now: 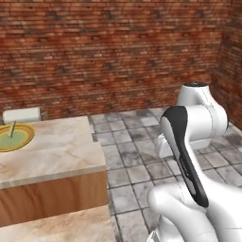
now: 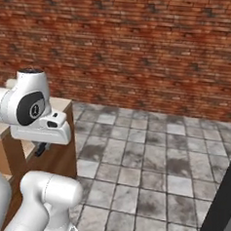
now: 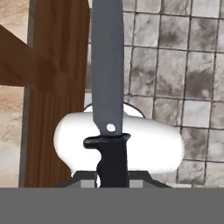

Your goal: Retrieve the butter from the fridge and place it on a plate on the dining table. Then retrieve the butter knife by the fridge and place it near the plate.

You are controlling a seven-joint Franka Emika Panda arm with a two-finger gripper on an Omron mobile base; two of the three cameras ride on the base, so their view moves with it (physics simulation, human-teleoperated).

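The butter knife [image 3: 107, 65], with a long grey blade and a black handle, points away from the hand in the hand view. My gripper [image 3: 113, 175] is shut on its handle. In the right base view the gripper [image 2: 40, 149] hangs under the white hand beside the dining table's wood side [image 2: 62, 138]. The plate [image 1: 21, 139], yellow-rimmed with a pale green centre, lies at the far left on the dining table [image 1: 61, 151]. A slim yellowish piece stands on it, too small to tell whether it is the butter. The fridge is out of view.
A brick wall [image 1: 113, 52] closes the back, with grey tiled floor [image 2: 148, 159] to the table's right. A white cushioned block [image 1: 21, 115] sits behind the table. A dark slanted panel [image 2: 223, 208] cuts the lower right corner of the right base view.
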